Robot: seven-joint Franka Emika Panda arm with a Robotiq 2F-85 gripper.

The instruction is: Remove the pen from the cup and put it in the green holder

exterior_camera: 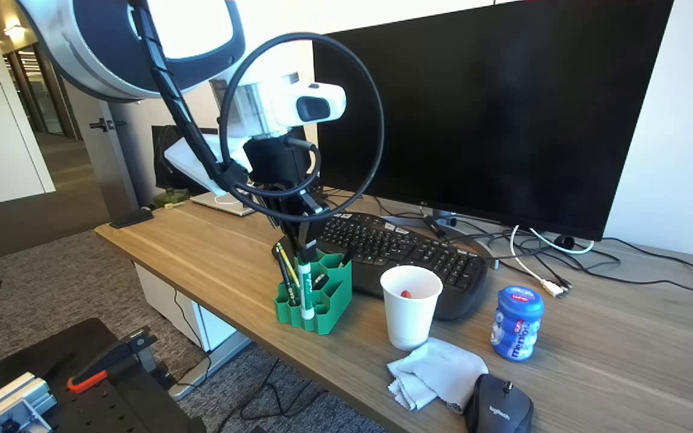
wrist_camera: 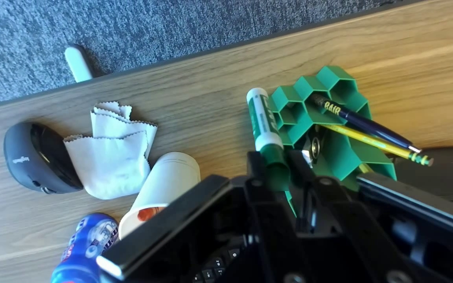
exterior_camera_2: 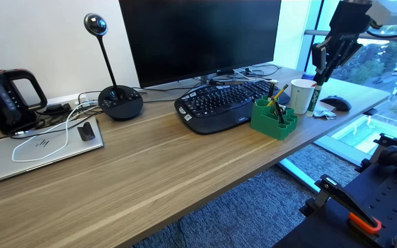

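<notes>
The end effector [wrist_camera: 277,163] is pinched tight on the green end of the pen [wrist_camera: 264,114], and the pen hangs down from it with its white end lowest. So the first part looks done — the pen is out of the cup [wrist_camera: 171,177], which sits left of the end effector in the wrist view (a red thing [wrist_camera: 148,213] is inside it, but I can't tell what). The green holder [exterior_camera: 339,297] is just to the right of the end effector there, with a dark pen [wrist_camera: 368,125] and a yellow pencil [wrist_camera: 372,142] sticking out. The pen is not in any hole yet; its white end shows next to the holder's edge, over the surface [wrist_camera: 210,114]. What seems left is short — move it over a free hole, lower it in and let go.
</notes>
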